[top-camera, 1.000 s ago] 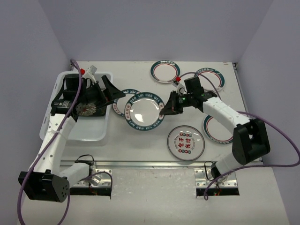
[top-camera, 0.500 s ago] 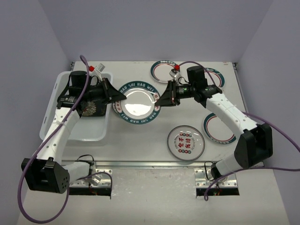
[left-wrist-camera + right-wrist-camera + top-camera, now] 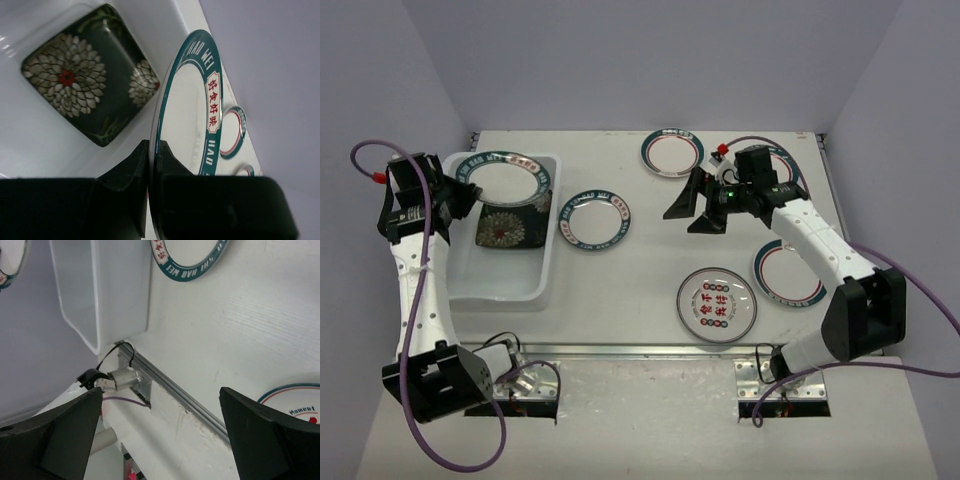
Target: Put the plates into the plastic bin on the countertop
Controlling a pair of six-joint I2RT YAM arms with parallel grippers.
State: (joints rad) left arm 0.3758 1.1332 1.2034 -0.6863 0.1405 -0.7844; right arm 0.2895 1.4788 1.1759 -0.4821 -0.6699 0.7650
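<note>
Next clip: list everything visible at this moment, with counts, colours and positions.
Plastic bin: one, translucent white, left side of the countertop.
Square plate: one, black with white flowers, lying in the bin.
Held plate: one, white with a lettered teal rim, over the bin's far end.
Lettered plate: one, white with a teal rim, on the countertop just right of the bin.
Ringed plates: three, white with teal and red rings; far middle, partly under the right arm, right side.
Character plate: one, white with red characters, near right.
Countertop: one, white.
Metal rail: one, along the near edge.
Left arm: jaws clamped on the held plate's rim.
Right arm: jaws open, empty.
</note>
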